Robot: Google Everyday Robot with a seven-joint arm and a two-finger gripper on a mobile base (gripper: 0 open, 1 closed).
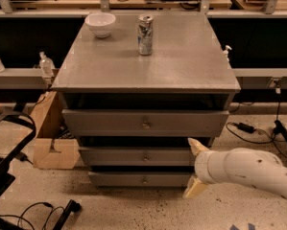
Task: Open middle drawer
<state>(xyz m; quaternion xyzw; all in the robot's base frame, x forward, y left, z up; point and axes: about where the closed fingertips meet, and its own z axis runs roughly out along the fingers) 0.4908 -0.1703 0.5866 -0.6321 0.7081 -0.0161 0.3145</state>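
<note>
The grey cabinet [143, 61] stands in the middle of the camera view with three wide shallow drawers. The middle drawer [133, 155] has a flat grey front and a small round brass knob [144, 157]; it sits about flush between the top drawer [109, 122] and the lowest drawer [128, 178]. My gripper [195, 167] is at the right end of the middle drawer's front, on a white arm coming in from the lower right. Its two tan fingers [197, 146] are spread apart, one above and one below. It holds nothing.
A white bowl [100, 24] and a drink can [145, 28] stand on the cabinet top. A cardboard box [49, 138] is on the floor to the left, next to a black frame [8, 147]. Cables [244, 127] lie on the floor to the right.
</note>
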